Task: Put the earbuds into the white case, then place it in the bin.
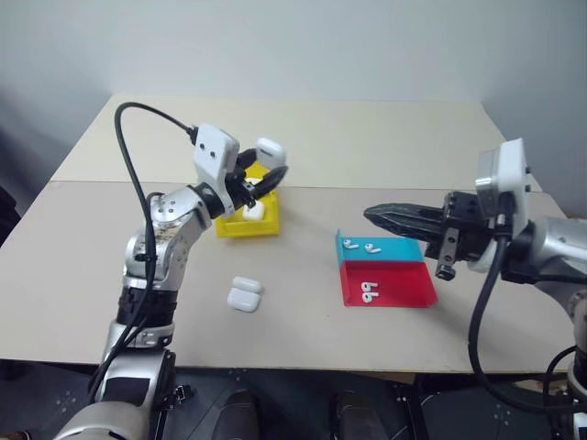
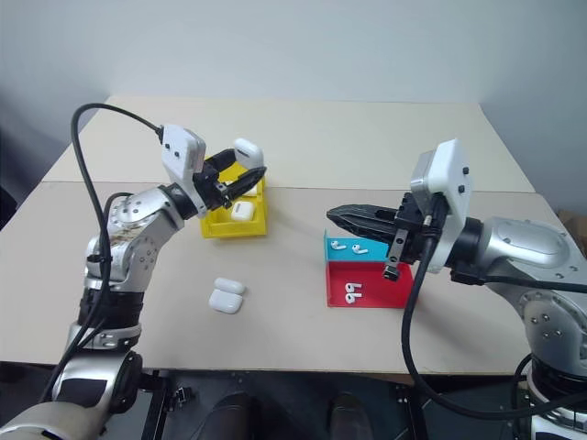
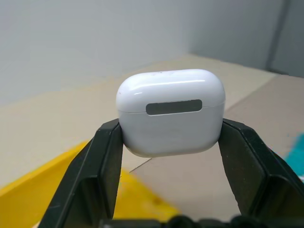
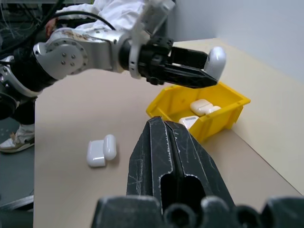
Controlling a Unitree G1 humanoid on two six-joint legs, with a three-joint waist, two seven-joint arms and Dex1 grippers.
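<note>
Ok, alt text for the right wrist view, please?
The left gripper holds a closed white case above the yellow bin, which already contains other white cases. In the foreground the right gripper's black fingers are shut and empty, and an open white case lies on the beige table.

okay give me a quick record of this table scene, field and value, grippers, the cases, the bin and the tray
left gripper: shut on a closed white case, held above the bin
right gripper: shut, empty, above the tray
bin: yellow, on the table, white cases inside
open case: lying on the table, lid open, between the bin and the near edge
tray: red and teal, two earbuds in the teal part, two more in the red part
</note>
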